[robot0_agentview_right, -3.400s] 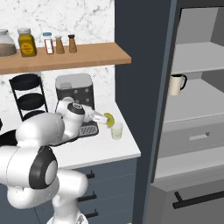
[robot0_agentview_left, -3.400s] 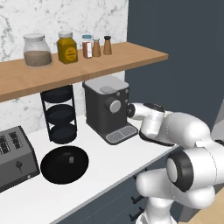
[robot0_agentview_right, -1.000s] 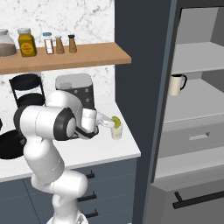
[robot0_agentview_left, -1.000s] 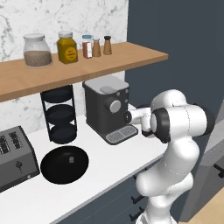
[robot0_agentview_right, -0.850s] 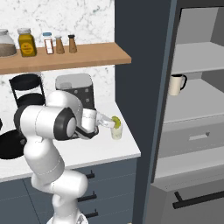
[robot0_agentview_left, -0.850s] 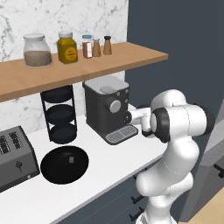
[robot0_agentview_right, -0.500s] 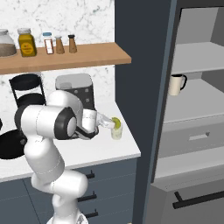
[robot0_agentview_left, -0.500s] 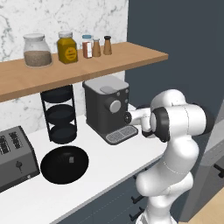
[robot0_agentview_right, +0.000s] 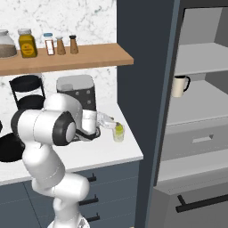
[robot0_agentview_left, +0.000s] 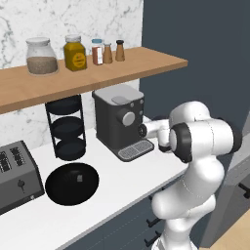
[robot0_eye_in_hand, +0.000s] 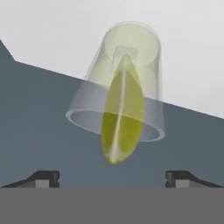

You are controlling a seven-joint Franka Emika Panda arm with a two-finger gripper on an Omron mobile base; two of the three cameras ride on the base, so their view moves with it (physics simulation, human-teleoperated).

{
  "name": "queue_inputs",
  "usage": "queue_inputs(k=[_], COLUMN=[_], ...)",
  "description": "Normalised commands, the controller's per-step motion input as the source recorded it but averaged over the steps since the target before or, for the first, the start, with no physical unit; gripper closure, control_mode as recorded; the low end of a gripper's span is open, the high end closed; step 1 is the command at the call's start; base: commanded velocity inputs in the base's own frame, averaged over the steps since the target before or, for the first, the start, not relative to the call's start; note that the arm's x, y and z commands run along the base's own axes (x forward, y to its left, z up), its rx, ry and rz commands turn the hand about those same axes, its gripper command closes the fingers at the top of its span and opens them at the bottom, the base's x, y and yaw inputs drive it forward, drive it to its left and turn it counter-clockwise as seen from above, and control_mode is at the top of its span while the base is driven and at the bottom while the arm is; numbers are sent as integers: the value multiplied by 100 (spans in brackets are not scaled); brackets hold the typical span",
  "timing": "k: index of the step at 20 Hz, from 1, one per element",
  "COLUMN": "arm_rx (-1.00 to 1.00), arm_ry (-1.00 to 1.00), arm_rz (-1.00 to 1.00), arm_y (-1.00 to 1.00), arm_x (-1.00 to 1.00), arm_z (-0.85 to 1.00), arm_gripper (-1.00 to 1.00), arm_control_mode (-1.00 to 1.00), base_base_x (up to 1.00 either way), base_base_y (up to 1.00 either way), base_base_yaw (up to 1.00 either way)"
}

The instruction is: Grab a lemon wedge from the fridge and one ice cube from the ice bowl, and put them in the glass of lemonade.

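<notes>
Counter (robot0_agentview_right: 89, 156) – glass of lemonade (robot0_eye_in_hand: 118, 83), wedge (robot0_eye_in_hand: 122, 118) half-sunk

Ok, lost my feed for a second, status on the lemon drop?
Hand open, holding nothing. Lemon wedge standing in the glass of lemonade, tip past the rim. Ice bowl already visited. Nothing in the way.

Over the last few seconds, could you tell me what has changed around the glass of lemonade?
The arm has swung its elbow up over the counter, and the gripper has opened, letting go of the lemon wedge, which now stands in the glass of lemonade with its tip above the rim. The glass, ice bowl and coffee machine have stayed put.
</notes>
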Motion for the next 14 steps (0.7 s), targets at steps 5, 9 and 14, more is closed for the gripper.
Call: queue_inputs(k=[5, 9, 14], arm_rx=[4, 30, 32], arm_ry=[-11, -11, -4], arm_rz=[1, 5, 7], arm_y=[0, 0, 0], arm_x=[-49, -39, -63], arm_z=[77, 100, 95], arm_gripper=[-100, -100, -100], arm_control_mode=[-100, -100, -100], base_base_x=[0, 0, 0], base_base_y=[0, 0, 0], base_base_yaw=[0, 0, 0])
